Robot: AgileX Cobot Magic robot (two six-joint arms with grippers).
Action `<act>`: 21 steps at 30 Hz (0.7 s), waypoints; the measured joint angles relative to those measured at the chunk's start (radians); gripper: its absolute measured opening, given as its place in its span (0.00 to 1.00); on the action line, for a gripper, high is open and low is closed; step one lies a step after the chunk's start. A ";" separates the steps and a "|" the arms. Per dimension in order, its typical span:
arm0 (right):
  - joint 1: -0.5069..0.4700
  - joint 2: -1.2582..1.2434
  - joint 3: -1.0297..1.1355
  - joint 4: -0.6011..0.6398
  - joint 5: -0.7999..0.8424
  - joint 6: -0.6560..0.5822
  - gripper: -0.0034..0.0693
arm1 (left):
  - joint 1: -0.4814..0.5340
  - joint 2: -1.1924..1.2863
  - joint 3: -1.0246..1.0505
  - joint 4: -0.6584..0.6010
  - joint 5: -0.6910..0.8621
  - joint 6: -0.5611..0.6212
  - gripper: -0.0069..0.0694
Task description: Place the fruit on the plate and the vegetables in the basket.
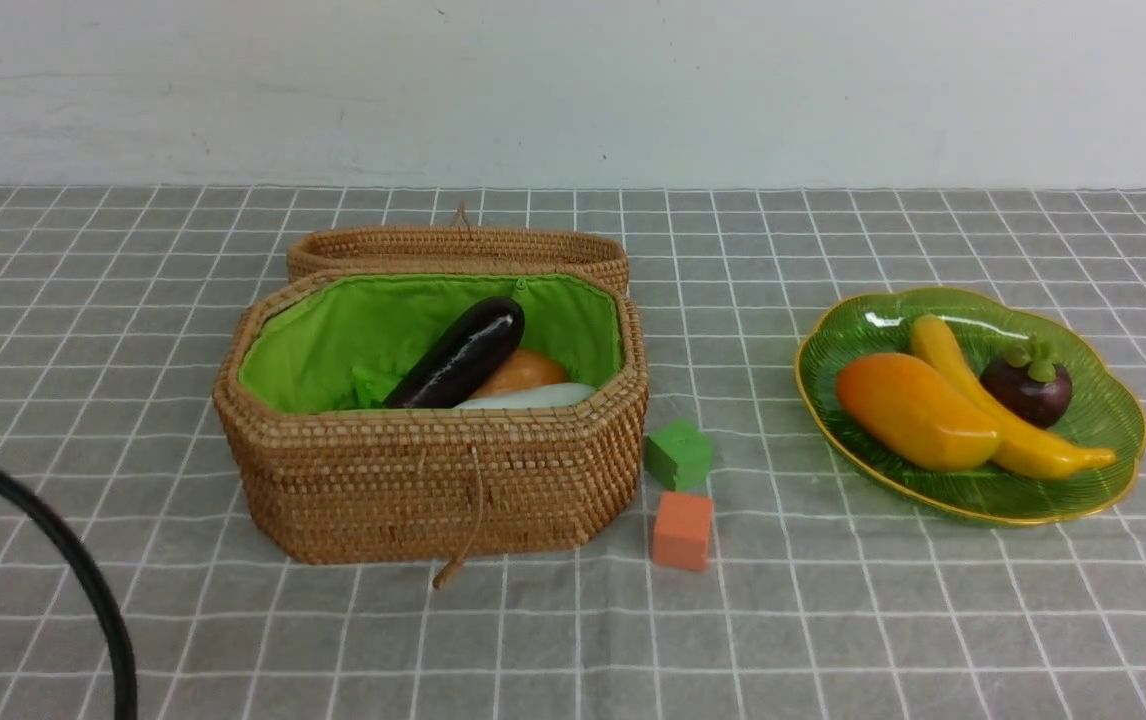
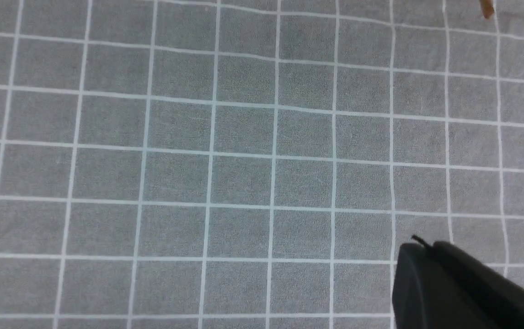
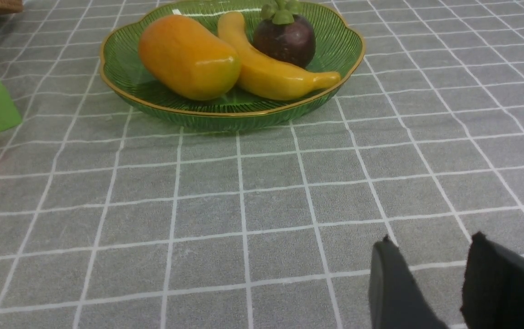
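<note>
The green glass plate (image 1: 1083,480) at the right holds the fruit: a mango (image 1: 913,410), a banana (image 1: 993,410) and a mangosteen (image 1: 1028,390). The open woven basket (image 1: 433,480) at the left holds the vegetables: an eggplant (image 1: 461,353), a brown potato (image 1: 525,372) and a white radish (image 1: 533,397). Neither gripper shows in the front view. In the left wrist view my left gripper (image 2: 419,249) is shut on nothing over bare cloth. My right gripper (image 3: 431,242) stands open and empty, short of the plate (image 3: 120,77).
A green cube (image 1: 678,453) and an orange cube (image 1: 682,530) lie between basket and plate. The basket's lid (image 1: 453,245) lies back behind it. A black cable (image 1: 63,560) curves across the front left corner. A grey checked cloth covers the table.
</note>
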 joint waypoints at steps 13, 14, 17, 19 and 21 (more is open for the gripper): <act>0.000 0.000 0.000 0.000 0.000 0.000 0.38 | 0.000 -0.025 0.021 0.001 -0.120 -0.008 0.07; 0.000 0.000 0.000 0.000 0.000 0.000 0.38 | 0.000 -0.025 0.021 0.001 -0.120 -0.008 0.07; 0.000 0.000 0.000 0.000 0.000 0.000 0.38 | 0.000 -0.025 0.021 0.013 -0.120 -0.008 0.07; 0.000 0.000 0.000 0.000 0.000 0.000 0.38 | 0.000 -0.025 0.021 0.028 -0.120 -0.008 0.07; 0.000 0.000 0.000 0.000 0.000 0.000 0.38 | 0.000 -0.025 0.021 0.044 -0.121 -0.008 0.07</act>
